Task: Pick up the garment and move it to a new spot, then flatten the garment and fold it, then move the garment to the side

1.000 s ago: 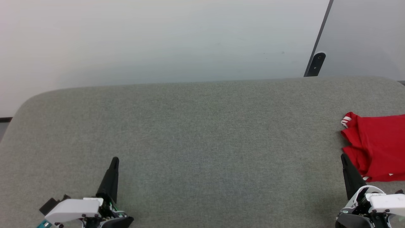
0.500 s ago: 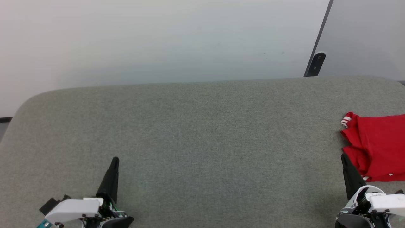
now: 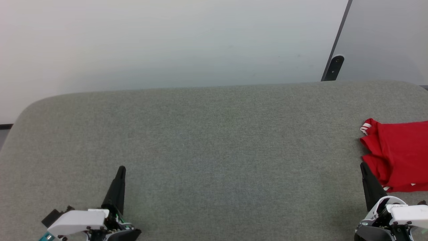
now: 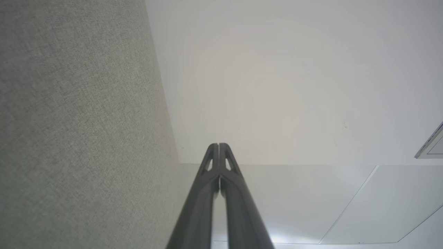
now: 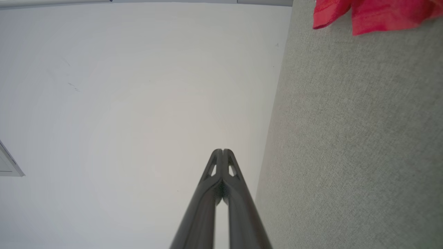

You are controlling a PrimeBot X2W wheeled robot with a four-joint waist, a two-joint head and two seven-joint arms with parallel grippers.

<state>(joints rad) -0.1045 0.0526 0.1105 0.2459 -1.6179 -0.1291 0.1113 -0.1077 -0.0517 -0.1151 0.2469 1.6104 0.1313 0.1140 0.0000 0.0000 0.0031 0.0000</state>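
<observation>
The garment [image 3: 398,155], bright red with a small white striped band at its upper left corner, lies folded at the right edge of the grey felt table [image 3: 214,140]; it is cut off by the picture's edge. A red corner of the garment [image 5: 373,14] also hangs at the top right of the right wrist view. My right gripper [image 3: 362,165] is shut and empty, its tip just left of the garment's lower part. My left gripper [image 3: 121,169] rests shut and empty over the near left of the table. Both pairs of fingers [image 4: 218,147] [image 5: 222,152] are pressed together.
The table's rounded far edge [image 3: 200,87] meets a pale wall [image 3: 167,40]. A dark bracket [image 3: 334,67] stands on a slanted seam at the back right.
</observation>
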